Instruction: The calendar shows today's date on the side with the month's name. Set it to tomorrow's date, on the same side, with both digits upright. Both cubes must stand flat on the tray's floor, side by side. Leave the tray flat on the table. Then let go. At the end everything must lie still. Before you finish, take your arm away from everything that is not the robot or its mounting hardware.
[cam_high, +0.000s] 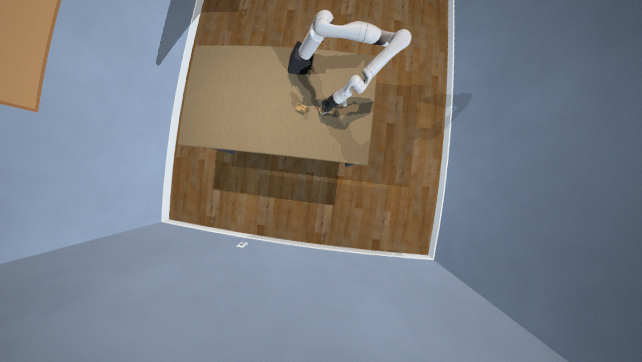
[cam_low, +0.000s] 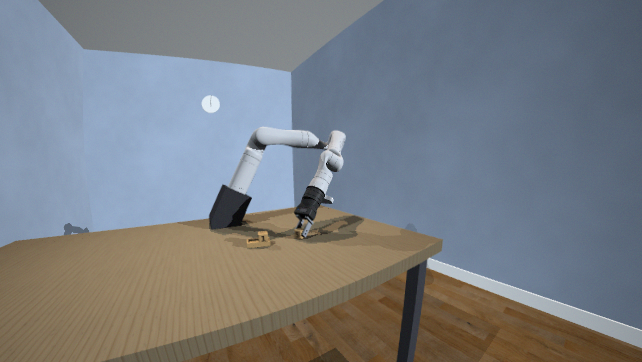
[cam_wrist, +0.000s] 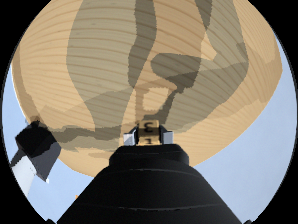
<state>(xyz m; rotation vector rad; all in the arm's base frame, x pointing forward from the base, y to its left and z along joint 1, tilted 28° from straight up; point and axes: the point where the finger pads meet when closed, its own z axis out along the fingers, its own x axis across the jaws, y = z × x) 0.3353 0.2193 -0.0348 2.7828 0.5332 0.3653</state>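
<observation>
The small wooden tray (cam_high: 298, 108) (cam_low: 253, 244) rests on the table. One cube (cam_low: 263, 236) stands at its right end in the exterior view, with a dark 1 facing that camera; the rest of the tray there holds no second cube. The other cube (cam_low: 299, 233) (cam_wrist: 148, 128) is outside the tray, at the table top to its right. My gripper (cam_low: 303, 233) (cam_wrist: 148, 132) points down at a slant and is shut on this cube, one finger on each side. In the wrist view its upper visible face shows a 3-like digit, turned over, and the face below shows a 1. The month's name is not readable.
The wooden table (cam_high: 235, 100) (cam_low: 200, 290) bears the arm's dark base (cam_high: 300, 60) (cam_low: 229, 207) behind the tray. The table's right edge lies beyond the gripper. Arm shadows fall around the cube and tray.
</observation>
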